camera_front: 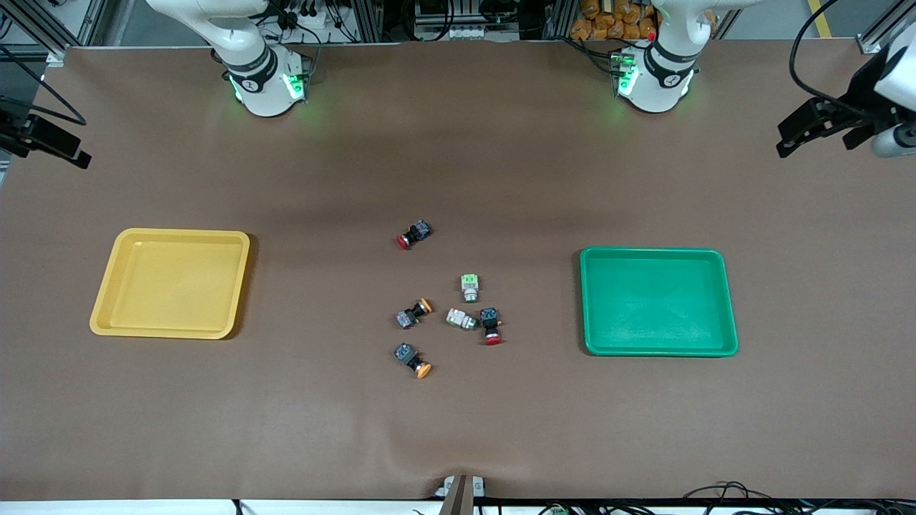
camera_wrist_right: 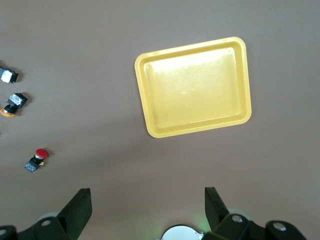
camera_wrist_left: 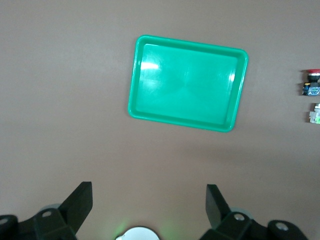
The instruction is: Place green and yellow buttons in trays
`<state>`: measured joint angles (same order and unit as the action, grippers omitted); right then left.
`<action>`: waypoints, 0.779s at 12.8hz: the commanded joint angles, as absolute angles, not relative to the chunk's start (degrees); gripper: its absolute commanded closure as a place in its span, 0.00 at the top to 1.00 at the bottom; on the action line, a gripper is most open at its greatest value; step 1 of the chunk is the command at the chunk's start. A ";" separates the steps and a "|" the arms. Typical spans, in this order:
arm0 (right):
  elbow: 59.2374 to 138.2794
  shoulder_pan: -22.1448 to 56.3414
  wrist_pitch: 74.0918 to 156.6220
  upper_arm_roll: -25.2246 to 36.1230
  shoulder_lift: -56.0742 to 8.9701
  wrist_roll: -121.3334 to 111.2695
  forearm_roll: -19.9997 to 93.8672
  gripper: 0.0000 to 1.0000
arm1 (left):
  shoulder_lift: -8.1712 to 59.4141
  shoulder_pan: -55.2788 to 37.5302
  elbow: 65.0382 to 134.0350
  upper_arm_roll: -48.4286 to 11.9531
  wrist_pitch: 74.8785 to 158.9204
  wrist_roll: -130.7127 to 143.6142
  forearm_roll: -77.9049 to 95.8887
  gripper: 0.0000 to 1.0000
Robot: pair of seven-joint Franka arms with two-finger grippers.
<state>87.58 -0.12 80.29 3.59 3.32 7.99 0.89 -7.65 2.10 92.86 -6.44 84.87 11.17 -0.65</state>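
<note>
Two whitish green buttons (camera_front: 469, 287) (camera_front: 461, 318) and two orange-yellow capped buttons (camera_front: 415, 313) (camera_front: 413, 359) lie in a loose cluster at mid-table. The yellow tray (camera_front: 172, 282) lies empty toward the right arm's end, the green tray (camera_front: 658, 300) empty toward the left arm's end. My left gripper (camera_wrist_left: 148, 192) is open and empty, high over bare table, with the green tray (camera_wrist_left: 187, 82) in its view. My right gripper (camera_wrist_right: 147, 195) is open and empty, high over bare table, with the yellow tray (camera_wrist_right: 195, 85) and one orange-capped button (camera_wrist_right: 12, 104) in its view.
Two black switches with red caps lie among the buttons: one (camera_front: 413, 234) farther from the front camera than the cluster, one (camera_front: 491, 325) beside the whitish buttons. The brown mat lies smooth near its front edge (camera_front: 401, 458).
</note>
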 commanded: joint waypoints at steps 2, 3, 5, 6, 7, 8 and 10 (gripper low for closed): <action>86.83 0.35 79.28 3.87 3.52 5.99 0.88 1.00 | -5.80 2.46 89.30 -6.86 82.09 10.90 -0.09 1.00; 86.92 0.26 79.10 3.87 3.52 4.50 1.14 1.00 | -5.71 2.46 89.12 -6.77 82.09 10.72 -0.17 1.00; 87.19 -0.09 79.01 4.04 3.60 3.69 3.34 1.00 | -5.01 2.37 89.03 -6.77 82.09 10.64 -0.44 1.00; 87.19 -0.09 79.01 4.04 3.52 3.69 3.34 1.00 | -5.10 2.46 89.03 -6.59 82.09 10.46 -0.35 1.00; 87.27 0.00 78.93 4.04 3.52 3.69 3.34 1.00 | -5.18 2.55 89.12 -6.42 82.09 10.37 0.26 1.00; 87.28 0.09 78.93 4.04 3.43 3.69 3.34 1.00 | -5.27 2.55 89.21 -6.42 81.57 10.98 0.44 1.00; 87.28 0.09 78.93 4.04 3.34 3.78 3.34 1.00 | -5.27 2.55 89.38 -6.50 81.30 10.99 0.44 1.00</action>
<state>87.53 -0.04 79.48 3.68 3.32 4.38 2.27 -5.93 2.16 91.13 -6.40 82.97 11.17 -0.59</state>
